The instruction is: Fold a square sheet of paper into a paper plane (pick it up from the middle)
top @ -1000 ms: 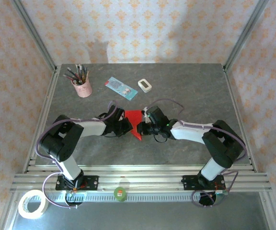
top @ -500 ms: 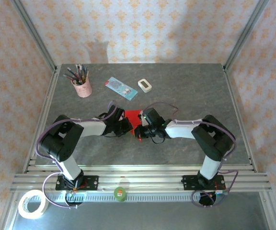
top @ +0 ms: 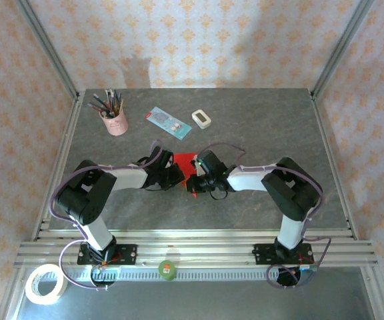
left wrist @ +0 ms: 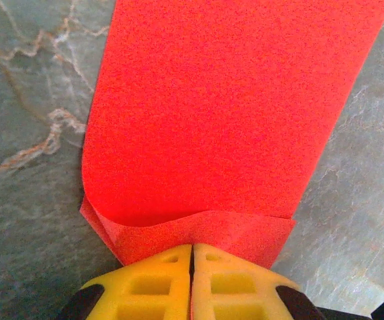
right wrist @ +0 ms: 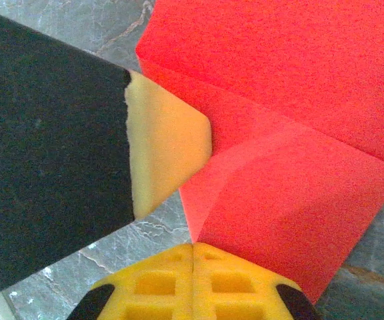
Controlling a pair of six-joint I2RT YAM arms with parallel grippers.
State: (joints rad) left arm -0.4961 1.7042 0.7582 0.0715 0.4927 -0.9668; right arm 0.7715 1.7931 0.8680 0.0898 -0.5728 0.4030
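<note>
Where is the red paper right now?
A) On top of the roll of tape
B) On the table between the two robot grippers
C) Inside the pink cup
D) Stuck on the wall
B: the red paper lies on the grey table, with the left gripper and the right gripper each closed at one of its edges.
</note>
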